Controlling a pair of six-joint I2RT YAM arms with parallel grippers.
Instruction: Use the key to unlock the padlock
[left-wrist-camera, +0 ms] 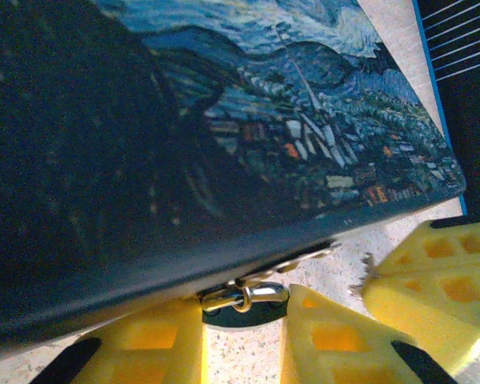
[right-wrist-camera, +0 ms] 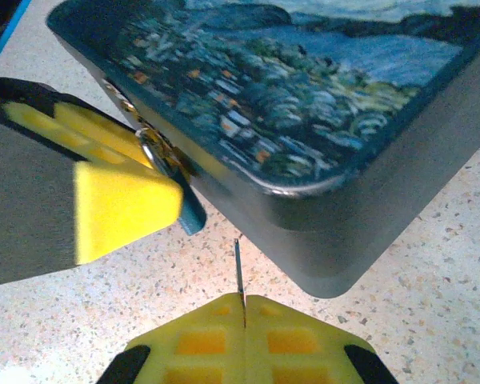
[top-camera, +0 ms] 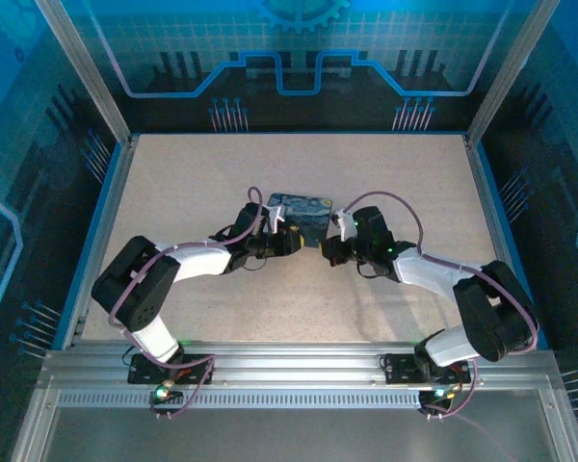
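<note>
The tiny padlock (left-wrist-camera: 244, 299) hangs from the hasp on the front edge of the starry-night tin (left-wrist-camera: 224, 120), silvery shackle above a dark body. My left gripper (left-wrist-camera: 244, 324) is shut on the padlock, a yellow finger pressing each side. In the right wrist view the padlock (right-wrist-camera: 158, 156) peeks out behind the left finger (right-wrist-camera: 120, 200). My right gripper (right-wrist-camera: 244, 302) is shut on the key (right-wrist-camera: 238, 268), whose thin blade points up at the tin's corner, a short way right of the padlock. From above, both grippers (top-camera: 291, 241) (top-camera: 328, 248) meet at the tin's near edge.
The tin (top-camera: 302, 217) lies mid-table on the speckled surface (top-camera: 270, 298). The right gripper's yellow finger (left-wrist-camera: 432, 280) sits close to the right of the left one. Blue rails and dark, blue-patterned walls ring the table.
</note>
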